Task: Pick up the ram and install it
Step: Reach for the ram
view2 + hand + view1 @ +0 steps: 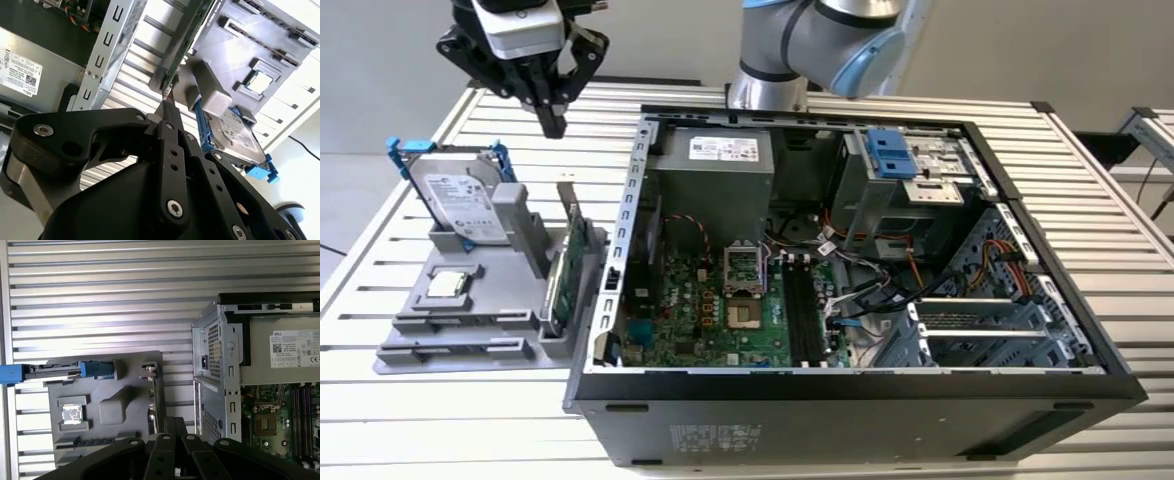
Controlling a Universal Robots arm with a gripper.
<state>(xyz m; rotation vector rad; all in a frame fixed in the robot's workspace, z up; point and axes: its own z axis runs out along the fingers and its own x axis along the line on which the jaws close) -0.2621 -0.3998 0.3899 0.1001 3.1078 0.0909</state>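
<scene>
My gripper (554, 126) hangs shut and empty above the slatted table, just behind the grey parts holder (414, 350) at the exterior view's left. In both wrist views its black fingertips (167, 106) (172, 421) meet with nothing between them. The ram itself I cannot make out. A thin dark strip (82, 441) sits in the holder's slot past the processor chip (72, 415), too edge-on to identify. The open computer case (607, 300) shows black memory slots (803, 310) (300, 420) on its green motherboard.
A tall green expansion card (571, 255) with a metal bracket stands on edge in the holder, beside the case wall. A silver hard drive (454, 200) in a blue frame leans at the holder's back. Cables (881, 290) and a power supply (714, 165) crowd the case.
</scene>
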